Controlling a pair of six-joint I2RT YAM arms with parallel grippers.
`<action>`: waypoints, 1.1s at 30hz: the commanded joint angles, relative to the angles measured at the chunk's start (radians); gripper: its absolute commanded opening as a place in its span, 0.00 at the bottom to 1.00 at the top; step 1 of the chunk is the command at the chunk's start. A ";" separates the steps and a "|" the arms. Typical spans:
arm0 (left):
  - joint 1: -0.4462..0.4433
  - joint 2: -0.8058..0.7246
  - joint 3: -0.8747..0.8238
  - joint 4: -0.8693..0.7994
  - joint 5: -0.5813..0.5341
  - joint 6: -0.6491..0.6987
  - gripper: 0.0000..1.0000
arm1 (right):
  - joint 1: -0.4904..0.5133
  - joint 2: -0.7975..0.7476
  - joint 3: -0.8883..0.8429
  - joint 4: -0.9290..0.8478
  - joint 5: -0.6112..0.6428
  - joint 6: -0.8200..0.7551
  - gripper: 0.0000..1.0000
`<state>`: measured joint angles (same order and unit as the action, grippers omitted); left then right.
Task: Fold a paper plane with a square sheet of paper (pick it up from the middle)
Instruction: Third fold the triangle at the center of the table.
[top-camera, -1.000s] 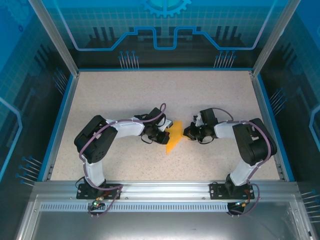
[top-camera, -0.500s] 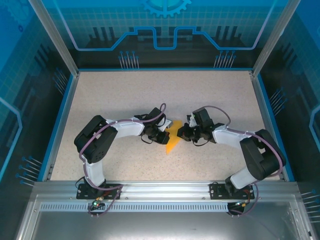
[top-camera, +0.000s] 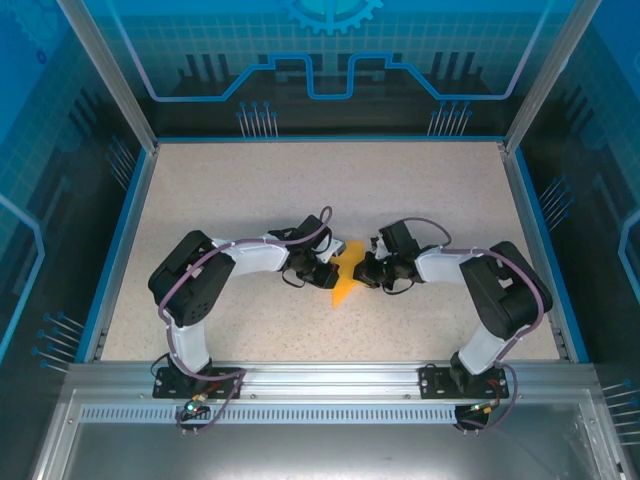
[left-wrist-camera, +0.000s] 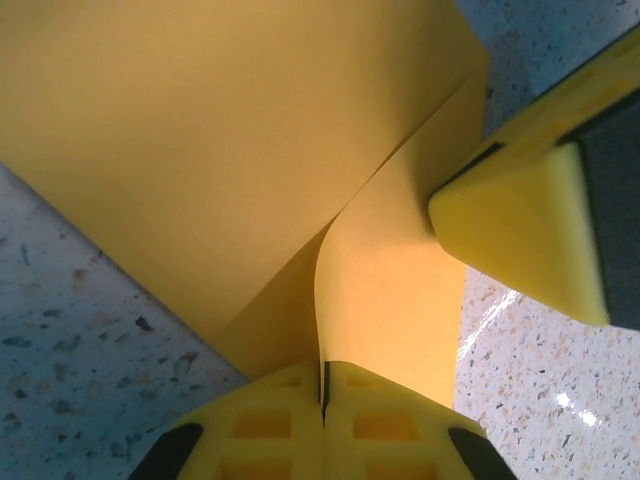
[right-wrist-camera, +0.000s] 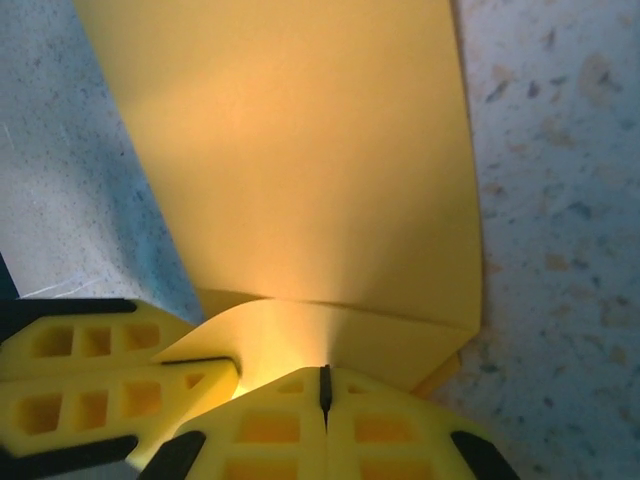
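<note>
The square sheet of paper (top-camera: 344, 286) lies partly folded on the table centre, orange-yellow with a pointed lower tip. In the left wrist view a raised flap of the paper (left-wrist-camera: 250, 130) runs into the slit of my left gripper (left-wrist-camera: 323, 372), which is shut on that edge. My right gripper (right-wrist-camera: 325, 375) is shut, with its tips against the paper (right-wrist-camera: 300, 150) at a folded flap. Whether it pinches that flap I cannot tell. From above, the left gripper (top-camera: 328, 272) and the right gripper (top-camera: 366, 272) face each other across the sheet.
The speckled beige table (top-camera: 250, 200) is bordered by a blue rim (top-camera: 118, 250) and transparent enclosure walls. Both arm bases stand on the metal rail (top-camera: 320, 375) at the near edge. The right gripper's yellow finger (left-wrist-camera: 520, 230) sits close beside the left one's grip.
The right gripper has moved left at the paper's right side. The left gripper and the paper have stayed in place.
</note>
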<state>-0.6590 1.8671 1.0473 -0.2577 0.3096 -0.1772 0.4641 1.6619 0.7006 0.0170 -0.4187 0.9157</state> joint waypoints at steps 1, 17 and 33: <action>-0.007 0.017 0.001 -0.082 -0.012 0.013 0.00 | 0.018 -0.091 -0.018 -0.023 0.000 -0.001 0.07; -0.007 0.024 -0.003 -0.079 -0.006 0.016 0.00 | 0.259 -0.112 -0.131 0.170 0.083 0.195 0.07; -0.006 0.023 -0.002 -0.084 -0.004 0.015 0.00 | 0.284 -0.013 -0.135 0.174 0.071 0.198 0.06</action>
<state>-0.6590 1.8671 1.0523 -0.2680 0.3096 -0.1768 0.7353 1.6348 0.5812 0.2123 -0.3553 1.1114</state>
